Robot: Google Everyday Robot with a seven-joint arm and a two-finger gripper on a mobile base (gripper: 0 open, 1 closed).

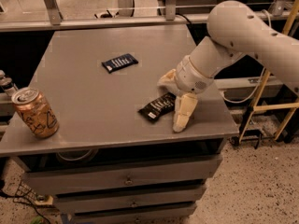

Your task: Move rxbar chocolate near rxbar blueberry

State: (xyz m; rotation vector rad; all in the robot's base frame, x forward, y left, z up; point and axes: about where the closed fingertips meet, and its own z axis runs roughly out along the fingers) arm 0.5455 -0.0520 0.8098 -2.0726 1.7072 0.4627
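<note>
The cream two-fingered pincer [169, 104] is held spread apart low over the grey tabletop [84, 92], with one end of the black glossy-wrapped rxbar chocolate [156, 108] lying between its fingers. The navy-wrapped rxbar blueberry [120, 62] is seen farther back to its left, and an orange drink can [36, 113] far left.

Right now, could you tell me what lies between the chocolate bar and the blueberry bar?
Only bare tabletop lies between chocolate bar and blueberry bar, as the camera view shows. The gripper, open, sits on the chocolate bar's other side.
</note>
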